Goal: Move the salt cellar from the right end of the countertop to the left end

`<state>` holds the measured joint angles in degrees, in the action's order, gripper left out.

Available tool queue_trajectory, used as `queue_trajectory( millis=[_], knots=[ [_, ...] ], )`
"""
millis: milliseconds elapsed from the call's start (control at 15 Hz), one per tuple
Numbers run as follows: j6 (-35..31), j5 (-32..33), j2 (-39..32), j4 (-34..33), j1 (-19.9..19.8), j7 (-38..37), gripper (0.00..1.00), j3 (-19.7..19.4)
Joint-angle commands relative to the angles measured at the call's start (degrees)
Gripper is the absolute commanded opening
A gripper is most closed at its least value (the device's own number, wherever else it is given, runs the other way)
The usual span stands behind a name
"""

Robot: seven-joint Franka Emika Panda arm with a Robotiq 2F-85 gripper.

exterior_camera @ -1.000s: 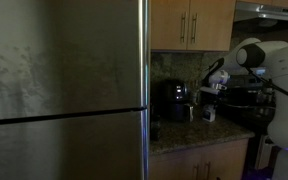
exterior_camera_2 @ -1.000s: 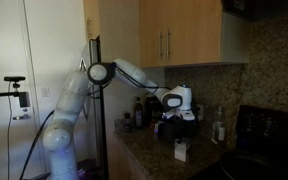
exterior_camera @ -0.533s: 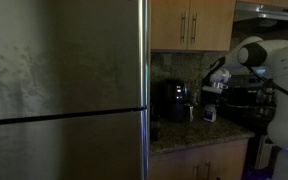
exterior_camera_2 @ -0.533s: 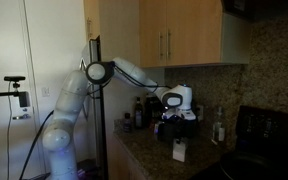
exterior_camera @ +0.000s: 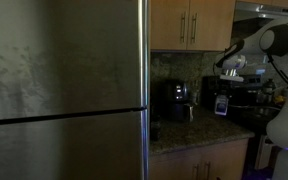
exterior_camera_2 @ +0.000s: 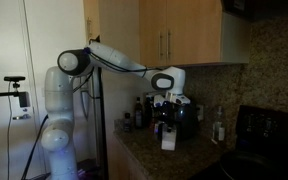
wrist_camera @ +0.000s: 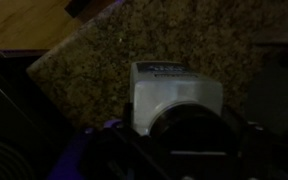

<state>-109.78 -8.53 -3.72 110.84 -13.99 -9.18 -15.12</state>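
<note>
— Since a second ago the arm (exterior_camera_2: pixel 114 62) has swung over, and the salt cellar (exterior_camera_2: pixel 168 139) went with it. It stood lower on the countertop (exterior_camera_2: pixel 136 160). Now it hangs under the gripper (exterior_camera_2: pixel 168 127), near the centre of this exterior view.

— Which step is this, then?

— The carrying, I think. The picking up looks done and the putting down is not yet done. In an exterior view, from left to right: the fridge (exterior_camera: pixel 64 90) at 9 o'clock, the air fryer (exterior_camera: pixel 174 100) just past the centre, and the salt cellar (exterior_camera: pixel 221 106) at 3 o'clock.

— And the next move?

— It calls for travel along the countertop to its left end, with the salt cellar kept upright. Then it must be lowered on a bare place.

— And the jaws?

— They seem clamped on the salt cellar (wrist_camera: pixel 174 92). The wrist view is dark, so I judge this only.
</note>
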Motion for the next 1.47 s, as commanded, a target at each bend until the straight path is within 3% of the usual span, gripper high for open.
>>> queue_trajectory(
  millis=[0, 133, 200, 267, 400, 467, 933, 1000, 1133, 1200, 1267, 1400],
  knots=[
    [2.61, 1.40, 12.19, 9.94, 1.99, 6.02, 0.56, 2.43],
    [4.40, 0.24, 15.24, 12.61, 3.84, 8.30, 0.56, 4.37],
    [3.38, 0.33, 10.11, 8.26, 2.49, 5.93, 0.56, 3.04],
    [3.61, 0.33, 11.63, 9.52, 3.20, 5.46, 0.81, 3.65],
    [3.47, 0.33, 11.63, 9.62, 3.32, 5.05, 0.81, 3.70],
    [3.39, 0.33, 11.07, 9.49, 3.04, 5.15, 0.56, 3.35],
    [4.97, -2.19, 11.45, 11.89, 8.27, 19.97, 0.56, 7.03],
    [8.52, -3.63, 15.58, 13.64, 11.09, 17.12, 0.56, 10.03],
    [10.45, -4.64, 14.71, 12.26, 12.40, 17.15, 0.56, 11.30],
    [8.36, -3.35, 12.26, 11.76, 11.15, 16.83, 0.56, 10.19],
    [8.68, -3.38, 12.70, 11.76, 12.11, 15.89, 0.81, 11.15],
    [8.55, -3.30, 12.35, 11.78, 12.18, 15.41, 0.81, 11.20]
  ],
)
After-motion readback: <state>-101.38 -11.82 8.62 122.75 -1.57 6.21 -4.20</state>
